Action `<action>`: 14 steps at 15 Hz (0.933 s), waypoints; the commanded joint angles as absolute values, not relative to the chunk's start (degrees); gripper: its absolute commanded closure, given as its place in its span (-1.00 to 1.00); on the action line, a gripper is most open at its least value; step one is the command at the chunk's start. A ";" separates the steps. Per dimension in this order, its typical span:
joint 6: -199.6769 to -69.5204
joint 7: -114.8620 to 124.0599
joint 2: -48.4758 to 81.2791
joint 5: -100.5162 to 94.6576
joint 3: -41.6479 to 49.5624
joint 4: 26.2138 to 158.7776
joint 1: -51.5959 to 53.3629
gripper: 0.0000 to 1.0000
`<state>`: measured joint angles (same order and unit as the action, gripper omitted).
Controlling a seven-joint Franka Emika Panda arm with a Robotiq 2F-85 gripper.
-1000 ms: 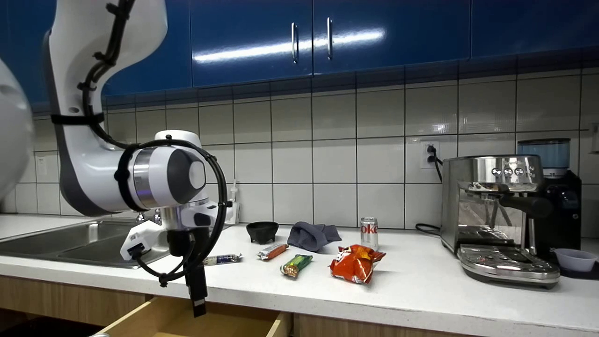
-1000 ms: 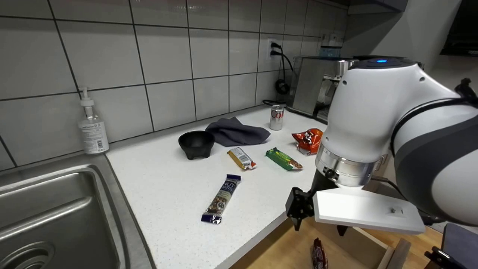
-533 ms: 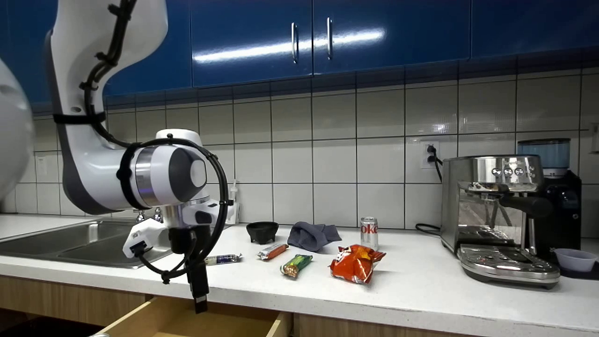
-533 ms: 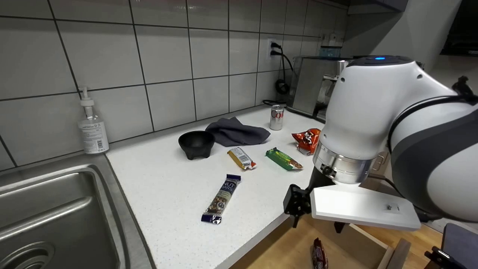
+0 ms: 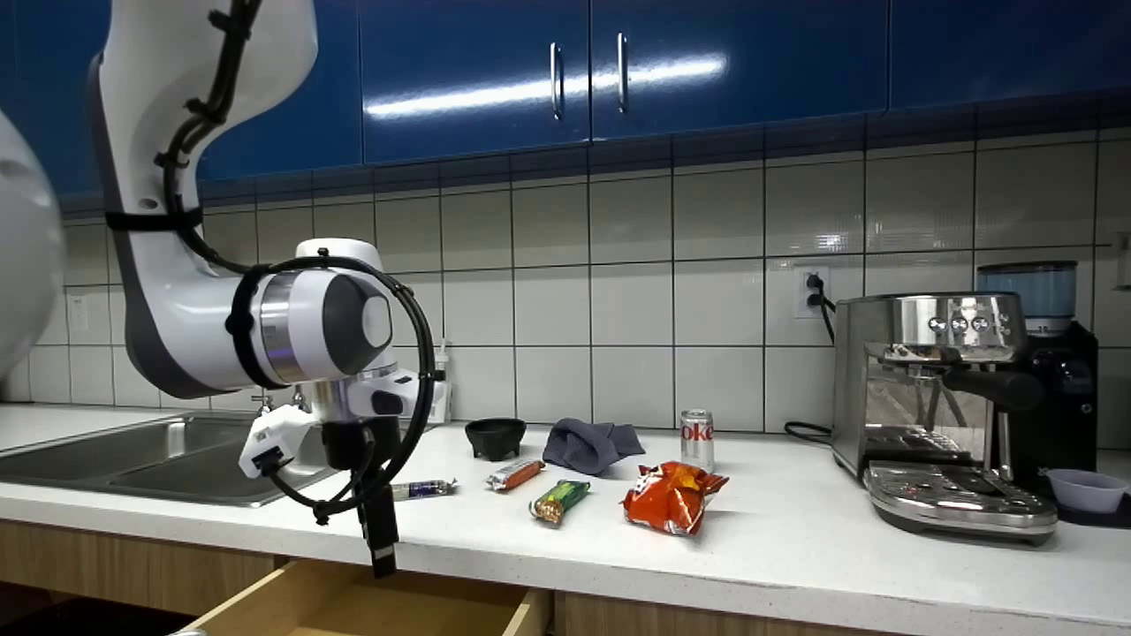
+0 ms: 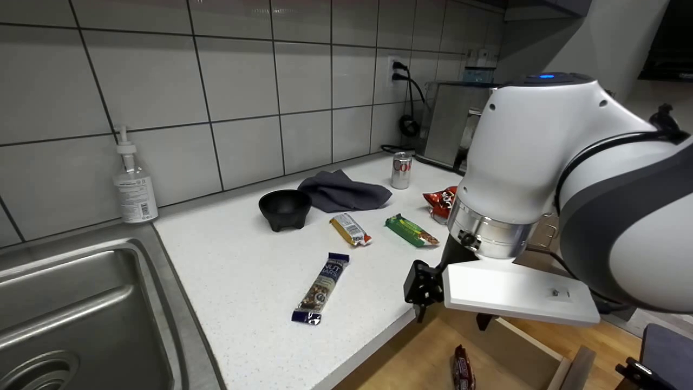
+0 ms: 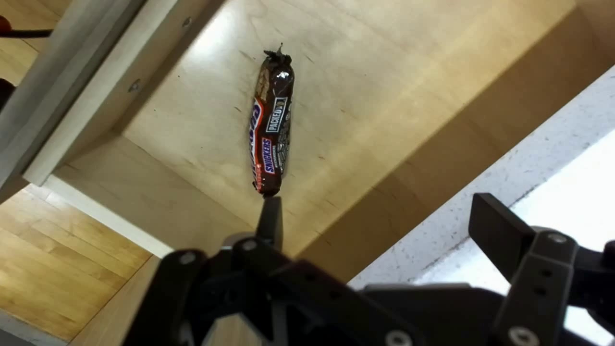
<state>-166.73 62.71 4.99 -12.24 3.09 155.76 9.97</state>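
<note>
Rising hand: jaws apart, gripping nothing; a little higher than a second ago, near the front edge of the desk;
Drawer: pulled out;
Snickers bar: lying inside, below the hand, unmoved; the lift, I judge, widens their gap, leaving it ungrasped

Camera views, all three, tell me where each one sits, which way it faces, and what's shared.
Wrist view: on the arm, looking down at the open drawer and Snickers bar; the open tool shows.
An exterior view: before the counter, facing the tiled wall; arm and tool at picture left.
An exterior view: near the sink, facing along the counter toward the coffee machine; arm and tool at picture right.
Both exterior views share the soda can and black bowl.
</note>
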 commanded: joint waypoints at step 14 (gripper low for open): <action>-163.28 53.01 7.19 -8.54 -0.98 143.92 10.04 -1.00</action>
